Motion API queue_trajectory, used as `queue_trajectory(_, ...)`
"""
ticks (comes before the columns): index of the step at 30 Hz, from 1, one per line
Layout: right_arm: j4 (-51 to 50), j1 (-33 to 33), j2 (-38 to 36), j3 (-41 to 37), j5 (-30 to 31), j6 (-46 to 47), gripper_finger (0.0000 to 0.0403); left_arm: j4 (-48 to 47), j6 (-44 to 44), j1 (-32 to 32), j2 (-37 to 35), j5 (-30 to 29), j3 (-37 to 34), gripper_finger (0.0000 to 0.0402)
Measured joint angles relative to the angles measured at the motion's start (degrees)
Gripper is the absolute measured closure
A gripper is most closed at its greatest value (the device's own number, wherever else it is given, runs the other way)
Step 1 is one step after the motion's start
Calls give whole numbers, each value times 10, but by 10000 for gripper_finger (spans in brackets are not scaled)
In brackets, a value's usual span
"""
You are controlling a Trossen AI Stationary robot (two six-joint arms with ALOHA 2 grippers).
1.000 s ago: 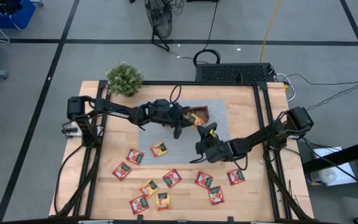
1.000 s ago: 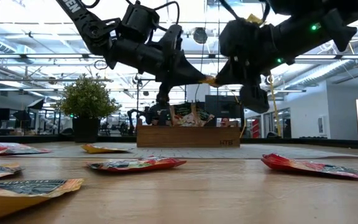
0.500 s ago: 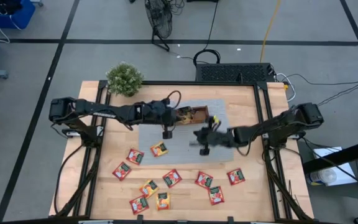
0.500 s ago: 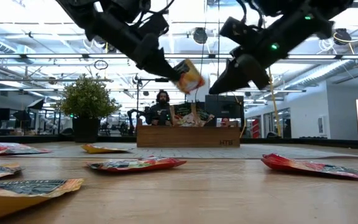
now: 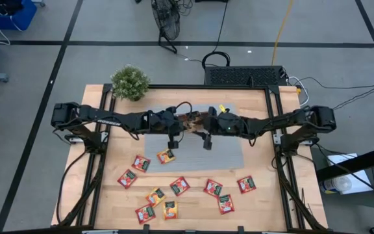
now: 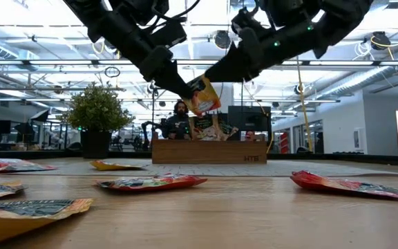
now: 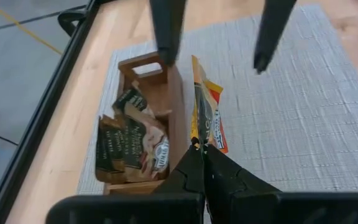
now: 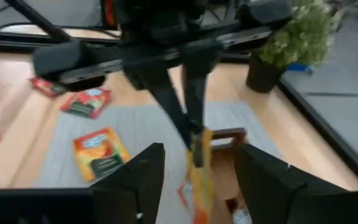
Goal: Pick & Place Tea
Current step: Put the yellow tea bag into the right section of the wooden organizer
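Note:
My left gripper (image 7: 199, 149) is shut on an orange-yellow tea packet (image 7: 207, 118), held in the air over the grey mat beside the brown wooden tray (image 7: 143, 65). The low view shows the packet (image 6: 203, 95) hanging above the tray (image 6: 209, 151). My right gripper (image 8: 197, 183) is open and faces the left one. Its fingers (image 7: 166, 37) stand on either side of the packet (image 8: 199, 165) without touching it. Dark tea packets lean inside the tray (image 7: 132, 140). Several red and orange tea packets (image 5: 179, 186) lie flat on the table's near half. My left gripper pinches the orange-yellow tea packet at its near edge (image 7: 197, 140) between its two fingers. The fingers slant downward from the table's left. The packet stands on edge and tilted, reaching out beyond the fingertips (image 6: 188, 88), lifted clear of the mat and the tray.
A grey mat (image 5: 229, 146) covers the table's middle, with one orange packet (image 5: 166, 156) at its near left corner. A potted plant (image 5: 130, 82) stands at the far left corner. A person shows in the room behind the tray (image 6: 179, 119).
Both grippers met on the packet over the mat. My right gripper has let go, opened, rolled, risen and moved toward the far edge and the tray. My left gripper has kept the packet, rolled, and carried it to beside the tray, where it now stands on edge.

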Motion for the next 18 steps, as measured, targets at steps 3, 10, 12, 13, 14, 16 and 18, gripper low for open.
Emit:
queue_trajectory(3, 4, -12, 13, 0, 0, -5, 220, 0, 0, 0, 0, 0, 0, 401)
queue_trajectory(10, 21, -28, 13, 0, -53, 10, 253, 6, -1, 0, 0, 2, 0, 401)
queue_trajectory(12, 24, -33, 13, 0, -73, 11, 272, 10, -2, 0, 0, 2, 0, 401)
queue_trajectory(13, 26, -35, 13, 0, -86, 13, 283, 12, -3, 0, 0, 2, 0, 401)
queue_trajectory(14, 28, -36, 13, 0, -100, 17, 296, 13, -6, 0, 0, 2, 0, 401)
queue_trajectory(16, 29, -38, 13, 0, -120, 23, 324, 16, -10, 0, 0, 4, 0, 401)
queue_trajectory(18, 38, -38, 13, 0, -130, 22, 356, 17, -12, 0, 0, 6, 0, 401)
